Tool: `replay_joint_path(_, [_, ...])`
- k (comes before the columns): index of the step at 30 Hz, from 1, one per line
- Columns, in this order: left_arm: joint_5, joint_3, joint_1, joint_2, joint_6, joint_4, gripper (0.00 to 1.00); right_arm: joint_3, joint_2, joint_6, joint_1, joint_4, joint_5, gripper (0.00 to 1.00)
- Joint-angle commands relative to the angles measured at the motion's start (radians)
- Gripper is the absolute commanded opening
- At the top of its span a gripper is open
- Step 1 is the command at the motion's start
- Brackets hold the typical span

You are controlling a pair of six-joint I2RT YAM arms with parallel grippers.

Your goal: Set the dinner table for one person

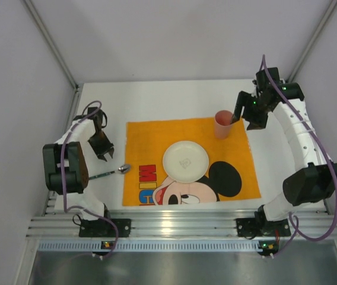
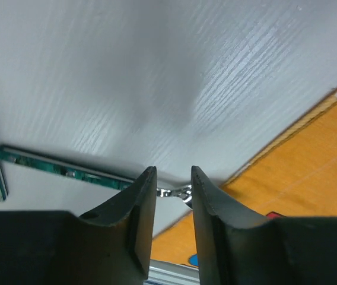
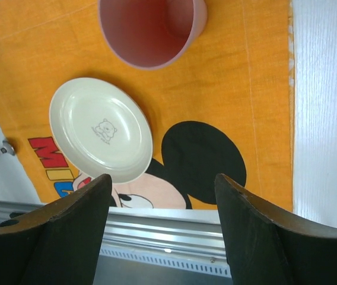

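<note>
One big white table [image 1: 174,98] fills the overhead view, running from the metal rail at the arms' bases up to the back wall. Laid across its middle is an orange cartoon-mouse cloth [image 1: 150,142], flat and square to the table's edges. On the cloth, a pale round plate [image 1: 185,161] sits near the centre, right side up. Up at the cloth's far right corner stands a pink cup [image 1: 222,123], upright, mouth to the top, well apart from the plate. Off the cloth, on the white surface just beside its left edge, lies a spoon [image 1: 110,173], bowl toward the cloth, dark handle pointing away to the left. Left gripper [image 1: 104,154] hangs over the table just beyond the spoon; the wrist view shows its fingers [image 2: 142,214] parted by a narrow gap, gripping nothing, the spoon's neck visible through that gap. Right gripper [image 1: 238,116] sits just right of the cup, near its rim; whether it touches, I can't tell. Its fingers [image 3: 79,219] are spread wide, holding nothing.
</note>
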Motion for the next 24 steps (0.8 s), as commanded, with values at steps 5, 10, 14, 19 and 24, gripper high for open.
replay_joint_path(5, [0.303, -0.001, 0.005, 0.032, 0.230, 0.114, 0.10, -0.014, -0.061, -0.018, 0.011, 0.024, -0.002, 0.70])
replay_joint_path(10, [0.441, -0.044, 0.002, -0.070, 0.256, 0.136, 0.00, -0.057, -0.072, -0.007, 0.009, 0.032, 0.007, 0.69])
replay_joint_path(14, [0.530, -0.086, -0.001, -0.166, 0.288, 0.116, 0.00, -0.068, -0.076, -0.004, 0.012, 0.034, 0.019, 0.69])
replay_joint_path(19, [0.537, -0.197, -0.064, -0.213, 0.253, 0.121, 0.00, -0.063, -0.070, 0.001, 0.011, 0.035, 0.029, 0.69])
replay_joint_path(24, [0.515, -0.283, -0.159, -0.234, 0.212, 0.168, 0.00, -0.053, -0.067, 0.008, 0.011, 0.031, 0.032, 0.69])
